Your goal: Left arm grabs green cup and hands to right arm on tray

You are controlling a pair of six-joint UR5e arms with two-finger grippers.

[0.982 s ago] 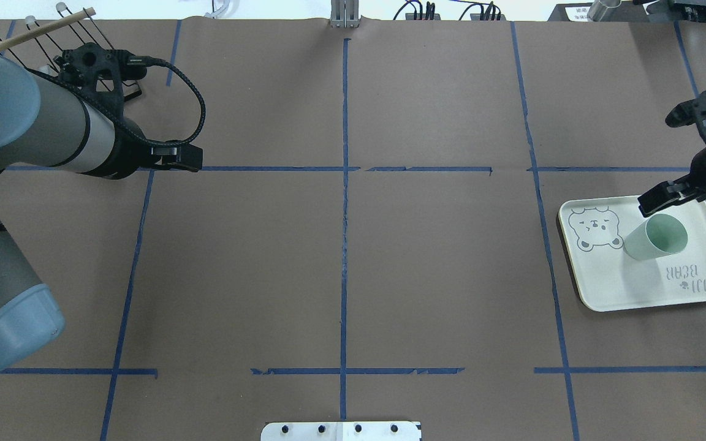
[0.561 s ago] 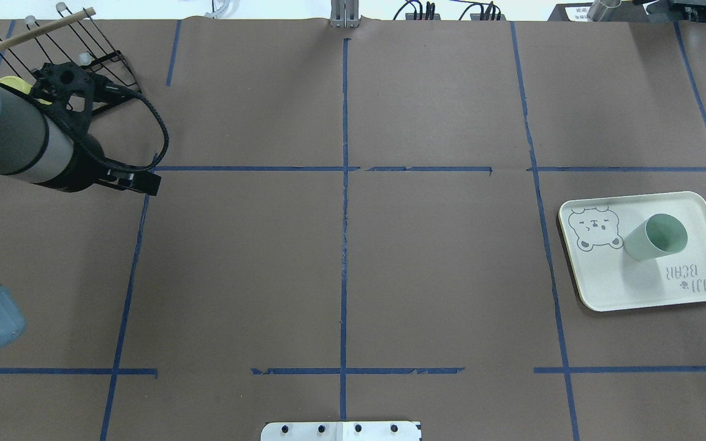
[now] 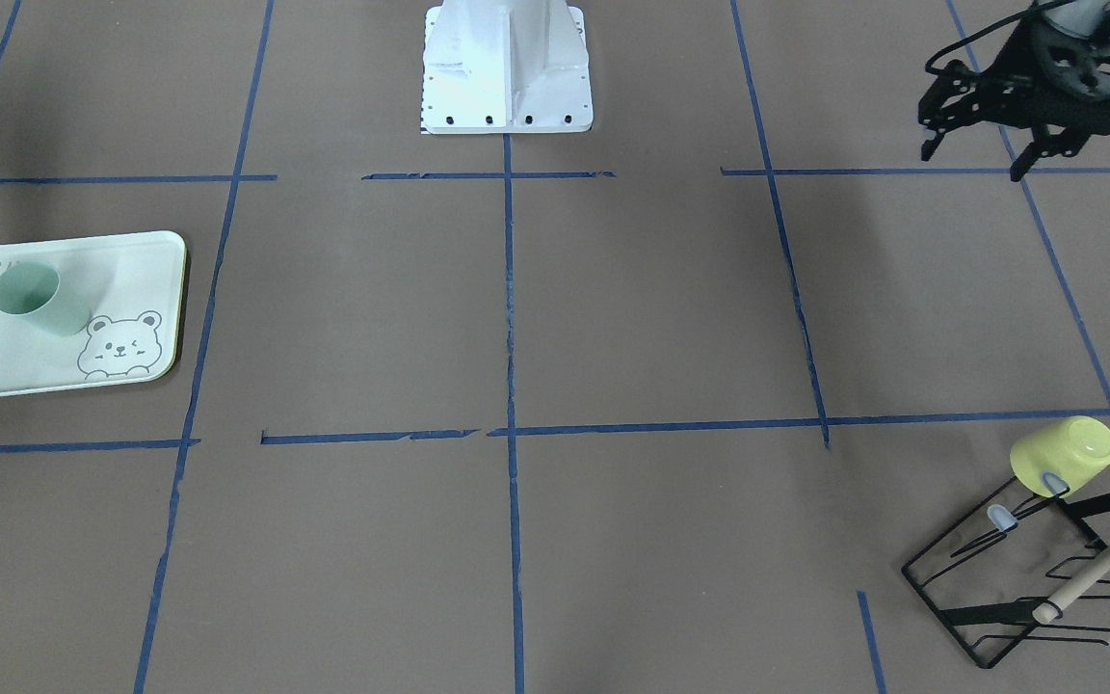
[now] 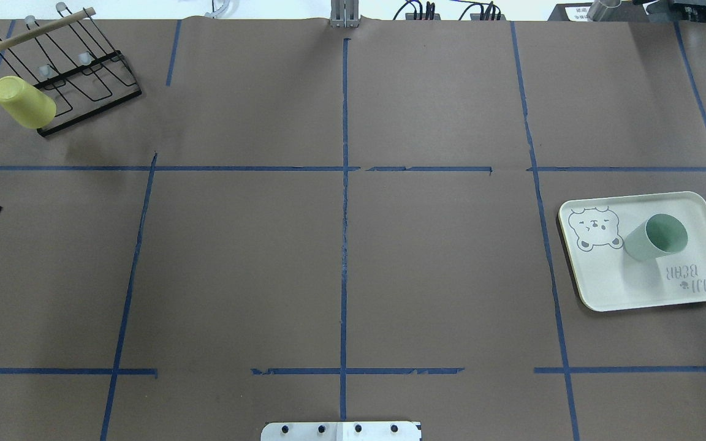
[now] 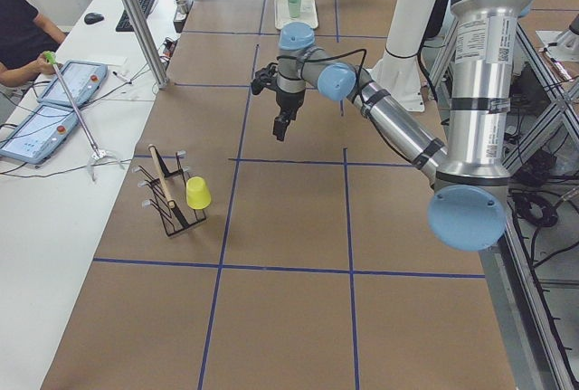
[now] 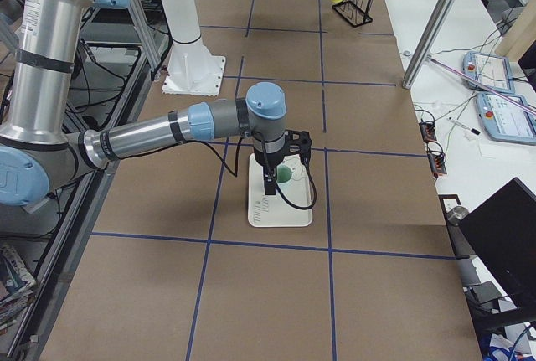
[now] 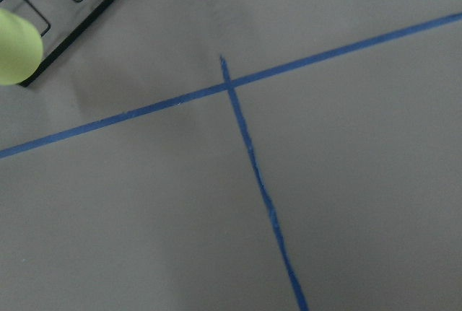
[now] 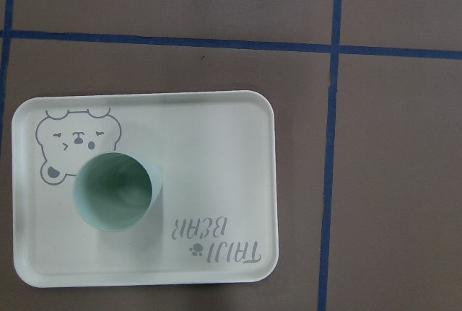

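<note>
As things lie, the delivery looks finished. What remains is getting both arms clear without disturbing anything.

Nearest the operators' side, the wire rack (image 3: pixel 960 578) carries the yellow cup (image 3: pixel 1064 453), tipped over a prong, so the left arm should pass well above it. Further in, the green cup (image 8: pixel 115 192) stands upright, mouth up, on the tray (image 8: pixel 216 145), between the bear drawing and the lettering. The right hand (image 6: pixel 268 185) hangs above the tray, apart from the cup. Its fingers are spread wide (only a side view shows it). It should rise straight up before swinging away, since brushing the rim would likely tip so light a cup. Farthest back, the left hand (image 3: pixel 971 162) is spread wide and empty.

The rack is thin black wire with pale capped prongs and a wooden dowel (image 3: pixel 1104 569). The yellow cup is smooth and tapered. The green cup is matte, handleless, slightly tapered plastic. The tray is smooth with rounded corners and a raised lip, and is probably slick. The counter (image 4: pixel 341 275) is brown paper crossed with blue tape.
</note>
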